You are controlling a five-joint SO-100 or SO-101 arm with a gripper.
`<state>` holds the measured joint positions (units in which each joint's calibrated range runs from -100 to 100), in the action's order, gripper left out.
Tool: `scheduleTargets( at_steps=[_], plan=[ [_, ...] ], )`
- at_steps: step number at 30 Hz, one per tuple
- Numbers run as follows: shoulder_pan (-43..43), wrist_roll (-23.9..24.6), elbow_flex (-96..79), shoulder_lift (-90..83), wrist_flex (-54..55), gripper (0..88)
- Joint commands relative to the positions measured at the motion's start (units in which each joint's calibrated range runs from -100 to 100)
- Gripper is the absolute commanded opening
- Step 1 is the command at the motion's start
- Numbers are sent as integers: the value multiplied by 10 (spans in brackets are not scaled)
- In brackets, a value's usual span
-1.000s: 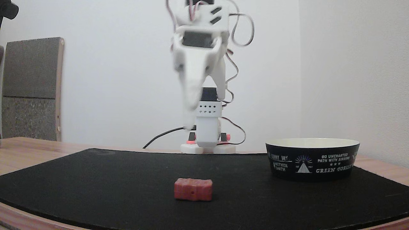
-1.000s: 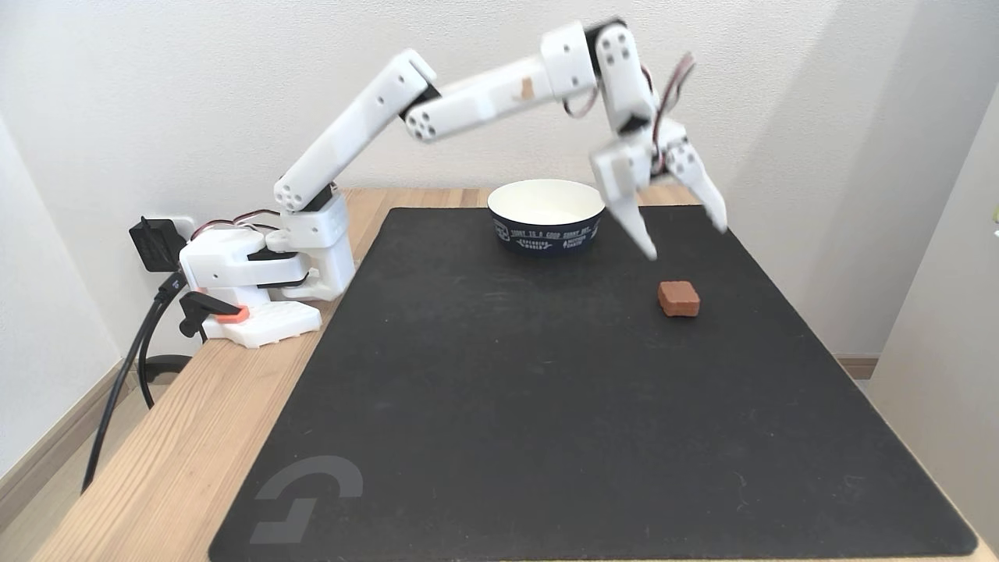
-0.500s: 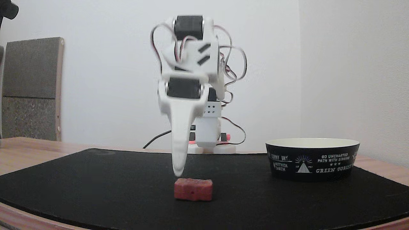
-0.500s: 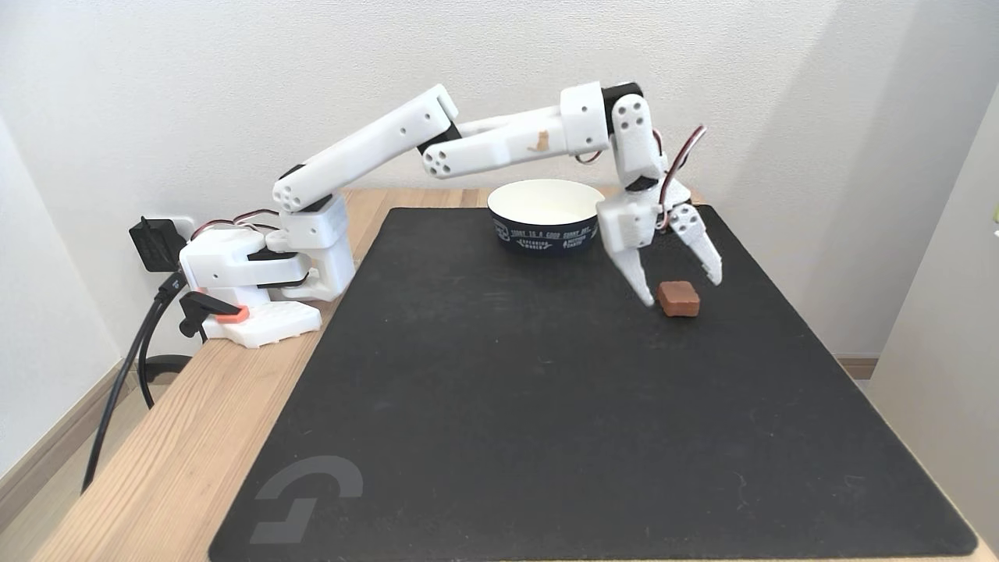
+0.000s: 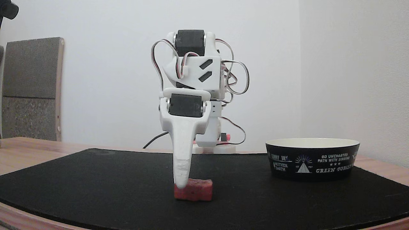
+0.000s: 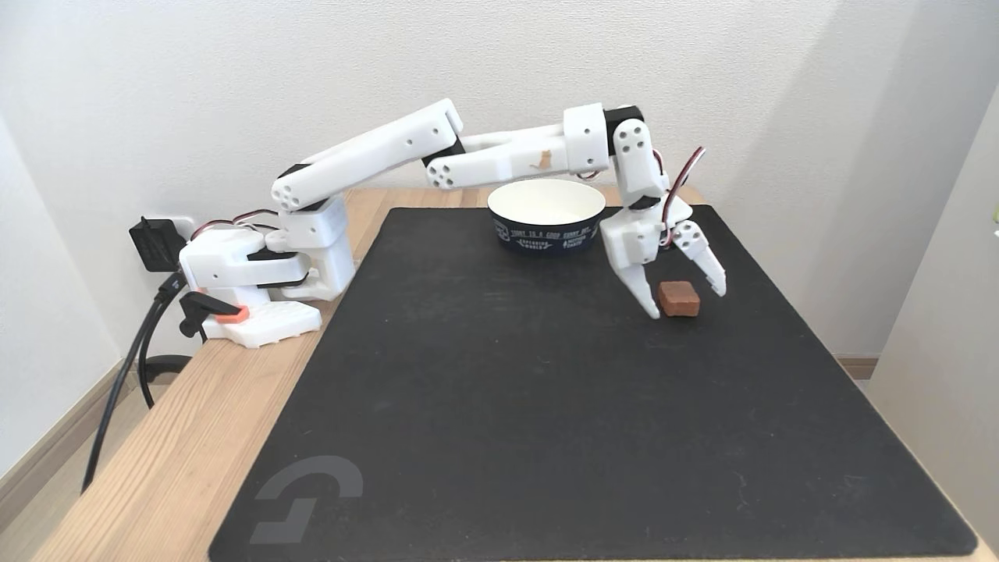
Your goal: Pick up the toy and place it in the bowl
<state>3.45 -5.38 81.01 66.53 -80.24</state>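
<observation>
The gripper (image 6: 685,303) is spread wide, its fingers straddling the toy (image 6: 677,299) on the mat (image 6: 546,406); the low fixed view puts one fingertip (image 5: 181,182) at the toy's (image 5: 193,190) left end. The toy is a small rough red-pink block. The bowl (image 6: 546,215), black outside and cream inside, stands well apart. The black mat covers a wooden table (image 6: 179,437) before white walls.

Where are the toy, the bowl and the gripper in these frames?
toy (image 6: 679,299): a fixed view, on its top face.
bowl (image 5: 329,163): a fixed view, on its black outer wall.
gripper (image 6: 687,303): a fixed view, midway between the spread fingertips that flank the toy.
</observation>
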Motion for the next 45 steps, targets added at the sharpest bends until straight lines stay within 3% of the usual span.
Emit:
scheduleTargets(
  at_steps=[1, 8, 21, 23, 27, 45],
  plan=[
    [-12, 3, 2, 20, 14, 300],
    [-32, 17, 174, 111, -32, 299],
    [-44, 33, 167, 131, -104, 296],
    [-44, 33, 169, 131, -109, 273],
    [-44, 33, 170, 131, -110, 129],
    [-7, 28, 166, 85, -120, 114]
  ],
)
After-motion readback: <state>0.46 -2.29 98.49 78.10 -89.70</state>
